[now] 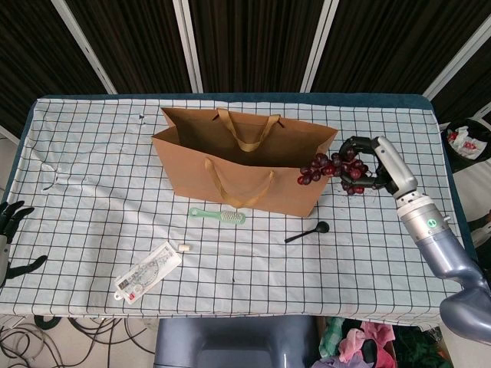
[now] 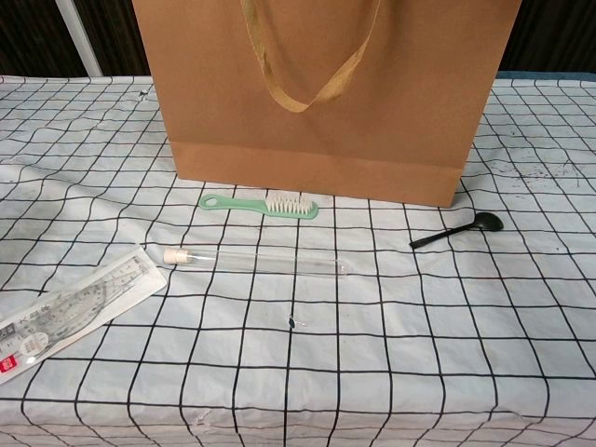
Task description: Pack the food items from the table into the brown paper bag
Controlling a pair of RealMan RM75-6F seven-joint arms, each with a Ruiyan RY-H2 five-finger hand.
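my right hand (image 1: 374, 163) has its fingers curled around the grapes (image 1: 331, 166), the bunch trailing lengthwise out leftward from them over the brown paper bag's (image 1: 244, 173) right end.

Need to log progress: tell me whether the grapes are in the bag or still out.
Out. The right robot hand holds the grapes up at the bag's right end, by its rim.

Checked table (image 1: 100, 153) bears bag (image 1: 245, 172), brush (image 2: 261, 204), spoon (image 2: 458, 229), tube (image 2: 256, 261), perhaps a ruler packet (image 2: 65, 312).
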